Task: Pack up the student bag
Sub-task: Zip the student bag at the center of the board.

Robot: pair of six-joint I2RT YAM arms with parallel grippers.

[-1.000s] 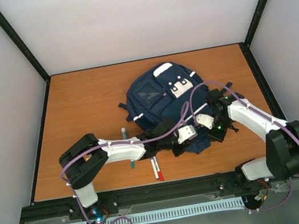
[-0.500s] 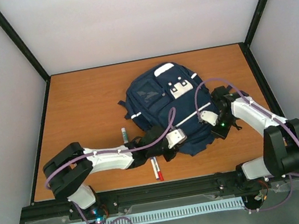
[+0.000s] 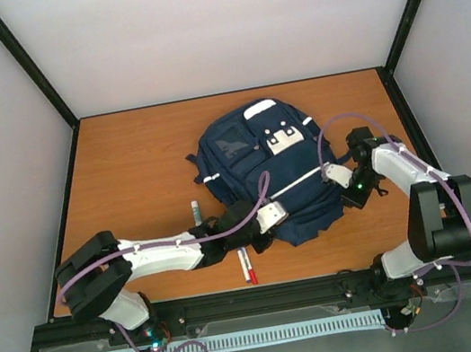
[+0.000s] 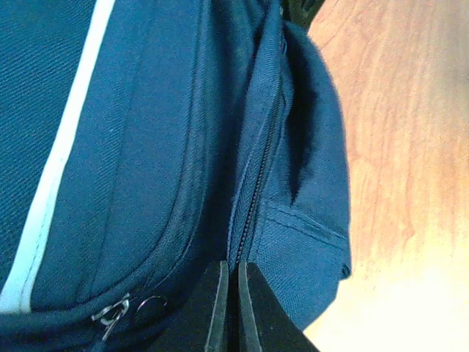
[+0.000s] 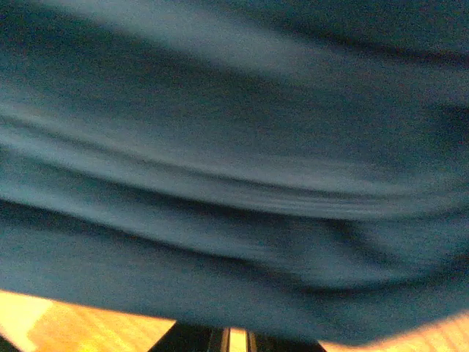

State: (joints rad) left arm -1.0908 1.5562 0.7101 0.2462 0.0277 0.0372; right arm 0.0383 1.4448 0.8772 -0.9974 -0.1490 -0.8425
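—So, how does the bag look, and where is it?
—It's a large navy blue fabric backpack (image 3: 257,168) with a thin white stripe across it, white-grey patches and buckles near its top, and dark straps. It lies flat, right of the middle of the orange-brown wooden table (image 3: 125,172), with its top toward the far edge.
—And the pincers?
—The left gripper (image 4: 229,265) has its fingers pressed together on the backpack's zip seam near a lower corner, with a metal zip pull (image 4: 113,314) just to their left. The right gripper (image 5: 234,339) is at the bag's right side. Blurred navy cloth covers its fingertips, so I cannot tell whether it pinches anything.
—Room to move?
—Bare wood stretches wide on the left and in a band behind the bag. The bag's lower end is near the near edge. The right arm sits between the bag and the black frame rail (image 3: 408,120). A small white marker with a greenish end (image 3: 196,210) lies just left of the bag, and a white pen with a red cap (image 3: 248,268) lies beside the left wrist.
—What differs from a second ago?
—The two wrists were close together over the bag's lower part. Now they are well apart, and that part spreads wider between them. The left elbow is farther left.
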